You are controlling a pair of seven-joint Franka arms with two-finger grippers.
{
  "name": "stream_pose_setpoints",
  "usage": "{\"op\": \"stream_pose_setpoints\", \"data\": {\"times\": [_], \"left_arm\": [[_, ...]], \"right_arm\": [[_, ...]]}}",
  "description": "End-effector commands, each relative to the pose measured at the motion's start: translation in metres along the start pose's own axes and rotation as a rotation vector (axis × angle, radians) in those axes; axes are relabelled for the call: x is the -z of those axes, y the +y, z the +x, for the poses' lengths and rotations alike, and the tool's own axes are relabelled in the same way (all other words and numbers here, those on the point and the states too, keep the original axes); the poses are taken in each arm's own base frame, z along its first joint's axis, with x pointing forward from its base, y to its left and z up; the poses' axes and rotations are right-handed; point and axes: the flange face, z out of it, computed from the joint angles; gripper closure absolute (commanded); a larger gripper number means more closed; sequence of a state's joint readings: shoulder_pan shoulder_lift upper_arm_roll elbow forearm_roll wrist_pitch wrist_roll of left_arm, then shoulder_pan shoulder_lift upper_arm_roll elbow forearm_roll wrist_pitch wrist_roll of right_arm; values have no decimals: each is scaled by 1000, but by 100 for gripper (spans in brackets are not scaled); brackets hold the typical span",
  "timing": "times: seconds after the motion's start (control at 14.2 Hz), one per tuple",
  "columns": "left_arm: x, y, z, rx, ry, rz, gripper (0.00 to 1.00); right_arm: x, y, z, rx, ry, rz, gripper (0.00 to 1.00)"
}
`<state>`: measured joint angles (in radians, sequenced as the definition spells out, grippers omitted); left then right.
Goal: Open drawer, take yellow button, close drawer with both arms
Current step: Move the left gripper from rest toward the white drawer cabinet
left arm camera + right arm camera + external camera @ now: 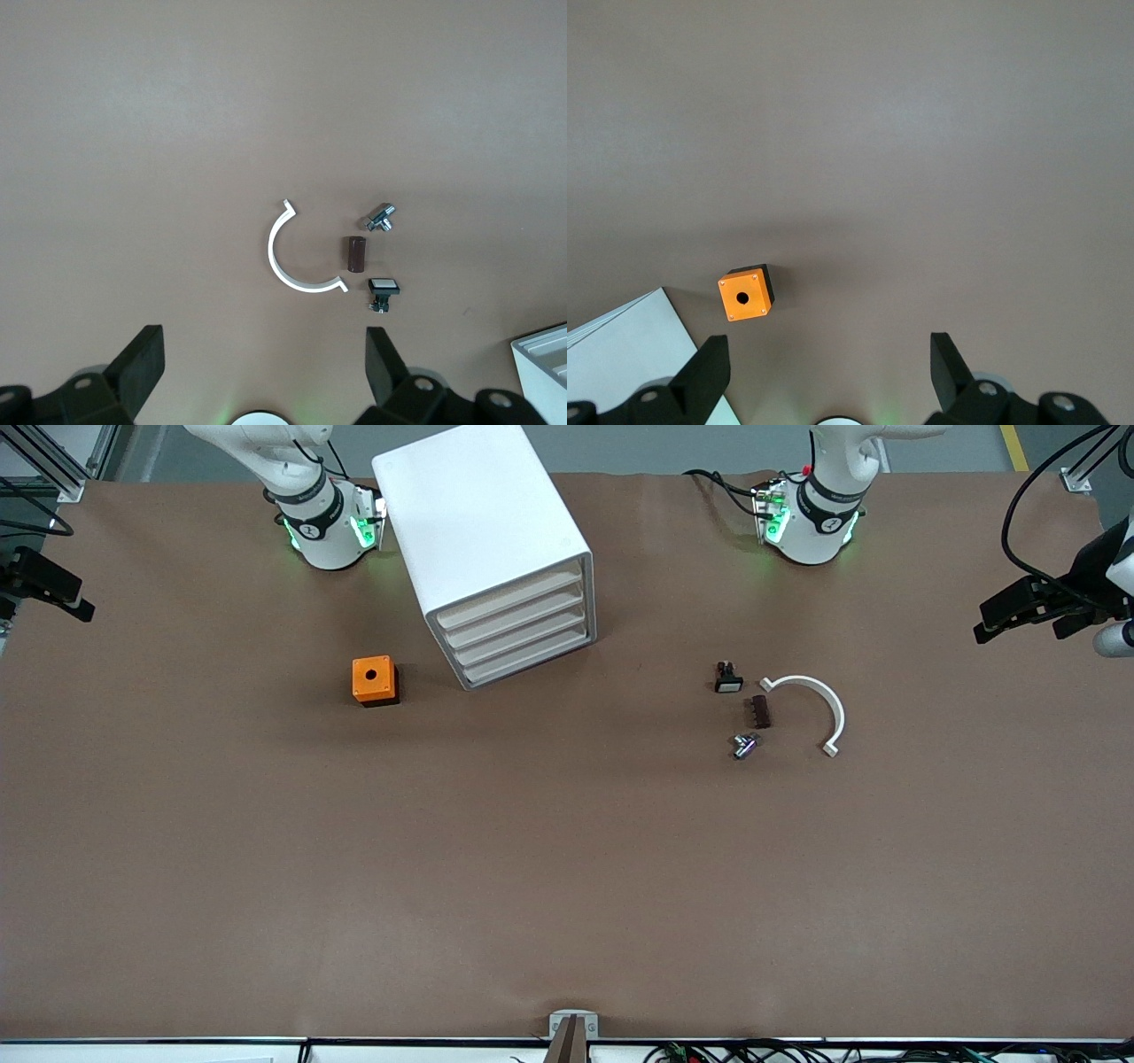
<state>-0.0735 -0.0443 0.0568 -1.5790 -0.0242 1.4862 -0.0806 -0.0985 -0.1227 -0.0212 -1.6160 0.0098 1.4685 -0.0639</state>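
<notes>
Four drawers, all shut, in the white cabinet (pixel 492 540); the top drawer (pixel 511 598) sits flush, and the button lies on the desk. Left gripper (pixel 266 367) hangs high over the desk (pixel 567 868) at the left arm's end, fingers (pixel 142 363) spread, above a white half-ring (pixel 811 708) and small parts. Right gripper (pixel 828 367) hangs high at the right arm's end, fingers (pixel 707 372) spread, above the orange box (pixel 374 680) beside the cabinet.

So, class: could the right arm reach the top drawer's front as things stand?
Probably yes: the drawer is shut, nothing lies in front of it, and the right gripper hangs open above the orange box beside the cabinet.
</notes>
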Motion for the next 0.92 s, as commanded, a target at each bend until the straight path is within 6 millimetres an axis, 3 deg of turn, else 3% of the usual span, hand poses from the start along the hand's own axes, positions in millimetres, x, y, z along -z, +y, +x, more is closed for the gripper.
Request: {"op": "stream_pose_setpoints", "data": {"times": [0.0, 0.42, 0.64, 0.85], "left_arm": [[5, -2, -1, -12, -3, -13, 0], [-1, -3, 2, -2, -15, -9, 0], [-39, 4, 26, -5, -67, 13, 0], [-96, 16, 60, -5, -120, 25, 0]], "right_arm": [[6, -2, -4, 1, 16, -12, 0], [7, -2, -4, 0, 23, -7, 0], [7, -4, -4, 2, 23, -3, 0], [7, -3, -4, 1, 23, -1, 0]]}}
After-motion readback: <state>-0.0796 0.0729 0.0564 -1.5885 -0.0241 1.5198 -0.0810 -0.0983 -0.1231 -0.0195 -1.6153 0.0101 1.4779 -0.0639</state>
